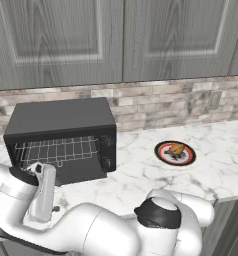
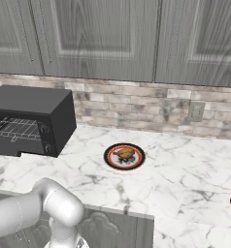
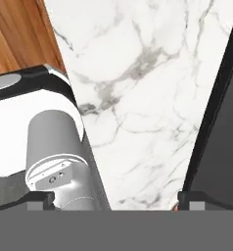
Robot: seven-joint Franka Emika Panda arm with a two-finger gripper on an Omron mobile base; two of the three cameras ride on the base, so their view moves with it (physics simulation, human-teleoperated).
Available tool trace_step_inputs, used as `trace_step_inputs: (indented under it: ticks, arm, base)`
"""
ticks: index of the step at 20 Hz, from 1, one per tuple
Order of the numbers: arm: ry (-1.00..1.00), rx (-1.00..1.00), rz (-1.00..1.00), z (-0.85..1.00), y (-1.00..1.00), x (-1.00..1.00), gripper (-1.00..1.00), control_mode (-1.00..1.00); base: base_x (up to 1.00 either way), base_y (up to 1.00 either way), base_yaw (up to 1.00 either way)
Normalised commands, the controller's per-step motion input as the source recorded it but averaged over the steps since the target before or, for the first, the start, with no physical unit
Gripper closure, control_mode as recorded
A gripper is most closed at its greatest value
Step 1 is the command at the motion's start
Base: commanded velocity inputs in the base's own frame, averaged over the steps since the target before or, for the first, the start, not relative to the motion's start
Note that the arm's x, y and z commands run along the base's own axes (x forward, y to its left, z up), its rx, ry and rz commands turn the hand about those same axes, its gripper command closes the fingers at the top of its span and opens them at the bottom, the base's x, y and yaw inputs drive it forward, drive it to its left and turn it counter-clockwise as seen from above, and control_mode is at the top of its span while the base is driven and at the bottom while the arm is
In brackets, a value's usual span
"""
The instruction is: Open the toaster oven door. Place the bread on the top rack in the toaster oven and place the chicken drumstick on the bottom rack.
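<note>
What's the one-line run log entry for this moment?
toaster oven door: partly open | racks: bare | chicken drumstick: on plate, counter | end effector: open, over counter beside door

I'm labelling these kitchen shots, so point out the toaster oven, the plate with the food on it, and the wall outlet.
toaster oven [image 1: 58,116]: left base view, on its flat black top.
plate [image 2: 111,161]: right base view, on its dark rim, lower left.
wall outlet [image 2: 197,111]: right base view, on its cover's middle.

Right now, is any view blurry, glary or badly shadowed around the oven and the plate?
Left base view: even light, oven interior dim but rack readable, food on the plate soft and coarse. Right base view: same flat light, faint shadow beside the oven. Hand view: sharp marble counter, no glare.
</note>
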Motion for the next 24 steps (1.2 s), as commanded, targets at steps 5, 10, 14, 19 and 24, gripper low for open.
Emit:
trace_step_inputs:
  ticks: [5,10,14,19,24]
  arm:
    - [0.35,0.0,0.0,-0.76,0.37,-0.61,-1.0,-1.0]
    - [0.57,0.0,0.0,-0.61,0.17,-0.23,-1.0,-1.0]
    - [0.49,0.13,0.0,-0.01,0.03,-0.04,-1.0,-1.0]
    - [0.19,0.01,-0.04,0.46,0.03,0.02,-1.0,-1.0]
    - [-0.03,-0.07,-0.13,0.54,0.0,0.14,-1.0,-1.0]
  base:
    - [0.0,0.0,0.0]
    - [0.0,0.0,0.0]
    - [0.0,0.0,0.0]
    - [0.0,0.0,0.0]
    - [0.0,0.0,0.0]
